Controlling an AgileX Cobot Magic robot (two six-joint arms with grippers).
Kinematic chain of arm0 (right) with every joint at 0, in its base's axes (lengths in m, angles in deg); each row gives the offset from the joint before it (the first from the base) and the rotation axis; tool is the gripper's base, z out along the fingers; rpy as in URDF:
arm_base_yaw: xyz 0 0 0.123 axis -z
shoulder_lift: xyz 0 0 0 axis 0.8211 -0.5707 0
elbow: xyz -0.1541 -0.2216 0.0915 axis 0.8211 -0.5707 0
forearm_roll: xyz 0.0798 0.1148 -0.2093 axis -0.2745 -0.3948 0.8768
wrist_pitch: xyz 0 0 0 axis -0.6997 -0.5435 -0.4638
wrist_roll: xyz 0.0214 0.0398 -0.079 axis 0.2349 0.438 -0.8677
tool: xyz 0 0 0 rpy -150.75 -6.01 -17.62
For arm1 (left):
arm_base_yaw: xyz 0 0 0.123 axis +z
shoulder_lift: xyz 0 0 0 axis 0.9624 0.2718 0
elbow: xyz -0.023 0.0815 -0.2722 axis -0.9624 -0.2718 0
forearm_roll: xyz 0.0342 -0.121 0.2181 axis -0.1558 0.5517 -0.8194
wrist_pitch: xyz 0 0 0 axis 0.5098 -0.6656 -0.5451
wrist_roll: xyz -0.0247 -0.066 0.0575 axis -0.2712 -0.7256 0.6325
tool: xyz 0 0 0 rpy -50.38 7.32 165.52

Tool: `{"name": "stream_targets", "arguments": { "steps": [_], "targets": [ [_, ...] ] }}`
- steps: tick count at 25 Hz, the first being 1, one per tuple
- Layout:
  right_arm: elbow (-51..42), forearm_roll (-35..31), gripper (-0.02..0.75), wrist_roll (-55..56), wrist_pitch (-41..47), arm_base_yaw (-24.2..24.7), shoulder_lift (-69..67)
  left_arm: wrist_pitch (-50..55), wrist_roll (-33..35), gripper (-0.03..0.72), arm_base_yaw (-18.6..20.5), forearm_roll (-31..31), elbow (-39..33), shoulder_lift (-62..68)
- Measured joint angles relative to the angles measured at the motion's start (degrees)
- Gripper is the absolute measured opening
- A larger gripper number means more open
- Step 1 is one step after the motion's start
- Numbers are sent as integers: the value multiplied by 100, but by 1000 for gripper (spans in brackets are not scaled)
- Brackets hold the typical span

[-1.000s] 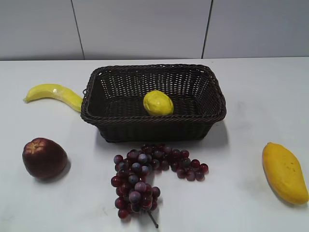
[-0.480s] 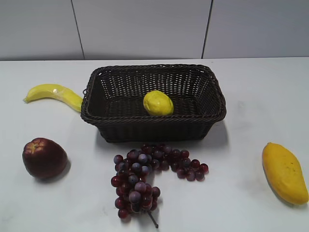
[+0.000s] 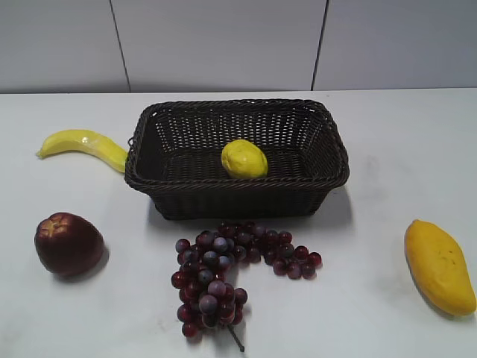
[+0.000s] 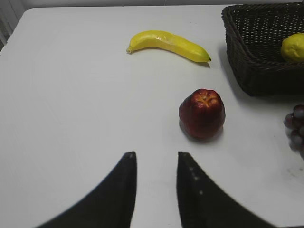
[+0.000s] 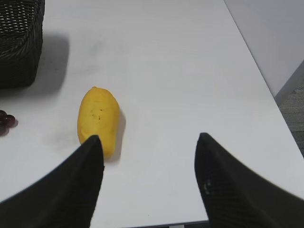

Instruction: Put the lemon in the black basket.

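With the lemon (image 3: 244,159) sitting inside the black basket (image 3: 186,185) on the white surface (image 3: 373,298), your left claw (image 4: 155,164) hangs narrowly parted and empty near the apple (image 4: 202,113). Your right claw (image 5: 148,156) is spread wide, empty, just beside the mango (image 5: 98,118).

white table (image 3: 395,142) carries black basket (image 3: 237,195), banana (image 3: 83,145), apple (image 3: 68,243), grapes (image 3: 223,276), mango (image 3: 439,265).
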Motion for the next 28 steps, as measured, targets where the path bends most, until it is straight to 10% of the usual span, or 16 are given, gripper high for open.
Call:
{"name": "stream_targets", "arguments": {
  "steps": [28],
  "targets": [
    [0,0,503,0,0,0,0,0,0,233,0,0,0,0]
  ]
}}
